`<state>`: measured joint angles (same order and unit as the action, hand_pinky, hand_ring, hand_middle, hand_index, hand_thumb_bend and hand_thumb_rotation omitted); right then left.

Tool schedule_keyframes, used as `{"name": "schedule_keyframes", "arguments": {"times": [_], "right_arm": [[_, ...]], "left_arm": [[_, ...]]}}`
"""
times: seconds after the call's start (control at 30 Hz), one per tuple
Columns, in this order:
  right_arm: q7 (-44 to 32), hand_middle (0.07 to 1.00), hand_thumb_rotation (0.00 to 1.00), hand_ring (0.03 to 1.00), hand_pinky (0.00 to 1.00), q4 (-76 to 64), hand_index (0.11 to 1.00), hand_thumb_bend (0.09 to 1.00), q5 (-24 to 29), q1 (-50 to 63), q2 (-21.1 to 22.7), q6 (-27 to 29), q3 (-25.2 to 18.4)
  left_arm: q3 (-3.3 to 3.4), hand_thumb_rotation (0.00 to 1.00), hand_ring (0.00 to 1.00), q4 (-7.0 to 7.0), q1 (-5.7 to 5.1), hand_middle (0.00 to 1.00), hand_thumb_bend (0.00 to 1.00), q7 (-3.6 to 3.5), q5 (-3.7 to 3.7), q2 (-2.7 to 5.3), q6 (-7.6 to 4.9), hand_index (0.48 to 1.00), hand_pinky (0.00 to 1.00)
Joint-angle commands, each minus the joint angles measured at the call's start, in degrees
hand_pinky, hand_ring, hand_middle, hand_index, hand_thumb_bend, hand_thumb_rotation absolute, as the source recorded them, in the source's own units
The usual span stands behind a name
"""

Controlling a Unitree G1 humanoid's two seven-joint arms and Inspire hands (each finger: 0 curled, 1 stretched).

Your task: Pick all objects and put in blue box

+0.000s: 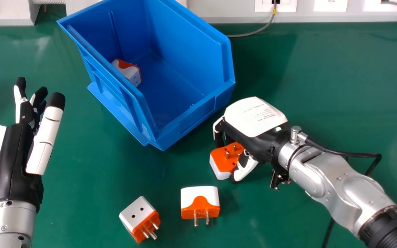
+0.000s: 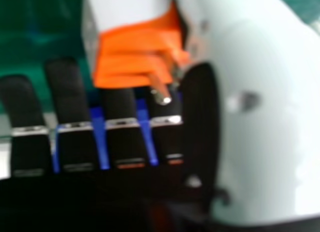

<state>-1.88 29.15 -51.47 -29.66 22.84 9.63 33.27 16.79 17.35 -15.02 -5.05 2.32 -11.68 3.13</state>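
Nearest the camera, at the head view's lower corners, two silver forearms are seen: the right forearm (image 1: 339,193) laid slantwise from the right, the left forearm (image 1: 10,227) entering at the left edge of the bottom.

Right hand (image 1: 253,120): closing on a plug adapter (image 1: 226,158), white and orange, which is between thumb and fingers. Orange face turned up, metal pins raised from it. Position noted as just outside the blue box (image 1: 184,124), off its near right side, above or on the green bench (image 1: 322,86); whether the bench is touched cannot be told. In the right hand view the same adapter is seen close up, somewhat blurred, set against the pale thumb (image 2: 260,112), with dark fingers (image 2: 75,102) spread alongside and strips of blue visible between them.

Left hand (image 1: 12,158): open, held well apart from the box, fingers extended toward the far side of the bench.

Two loose adapters are found on the bench, near each other and apart. Second adapter (image 1: 138,212): two round holes shown in its white face, pins angled toward the lower right. Third adapter (image 1: 200,199): white part away, orange part near, pins pointed toward the robot.

Fourth adapter (image 1: 129,70): inside the box, tilted, close by its left wall.

Along the back, a grey cable (image 1: 257,30) is run down from a white socket plate (image 1: 264,6).
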Motion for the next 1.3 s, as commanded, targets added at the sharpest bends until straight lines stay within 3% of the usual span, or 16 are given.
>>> {"name": "schedule_keyframes", "arguments": {"times": [0.0,0.2,0.53,0.57,0.67,0.8,1.27], "right_arm": [[1.47,0.474,0.00,0.436,0.39,-0.04,0.509,0.502,-0.20,-0.86,1.84,-1.42,-1.82],[1.48,0.483,0.00,0.450,0.39,-0.35,0.481,0.502,-0.28,-0.80,1.57,-2.17,-2.03],[0.85,0.471,0.00,0.435,0.38,0.15,0.494,0.501,-3.29,-1.99,1.97,-2.91,0.13],[0.52,0.471,0.00,0.372,0.33,0.56,0.490,0.506,-3.61,-2.38,2.04,-2.77,0.53],[-1.25,0.471,0.00,0.336,0.30,1.96,0.487,0.511,-3.48,-3.72,2.16,-2.02,1.35],[-3.38,0.439,0.00,0.297,0.25,3.59,0.491,0.513,-2.08,-5.13,1.89,-0.76,1.38],[-9.10,0.419,0.00,0.189,0.14,2.78,0.481,0.515,1.24,-4.98,1.74,-2.01,-0.10]], "left_arm": [[0.50,0.89,0.98,1.76,-0.07,0.98,0.70,-0.08,0.46,-0.42,-0.10,0.970,0.94],[0.23,0.89,0.99,2.37,-0.42,0.98,0.70,0.20,-0.23,-0.42,-0.08,0.970,0.94],[0.18,0.89,0.99,3.02,-0.56,0.98,0.72,0.47,-0.58,-0.40,0.54,0.969,0.94],[0.15,0.89,0.98,3.13,-0.62,0.98,0.72,0.50,-0.65,-0.39,0.58,0.969,0.94],[0.07,0.89,0.98,3.36,-0.67,0.98,0.72,0.69,-1.14,-0.50,0.78,0.969,0.94],[0.06,0.89,0.98,3.77,-0.79,0.97,0.73,0.77,-1.28,-0.36,1.18,0.968,0.93],[0.05,0.89,0.98,2.69,0.17,0.97,0.73,0.80,-0.52,-0.14,1.09,0.963,0.92]]}}
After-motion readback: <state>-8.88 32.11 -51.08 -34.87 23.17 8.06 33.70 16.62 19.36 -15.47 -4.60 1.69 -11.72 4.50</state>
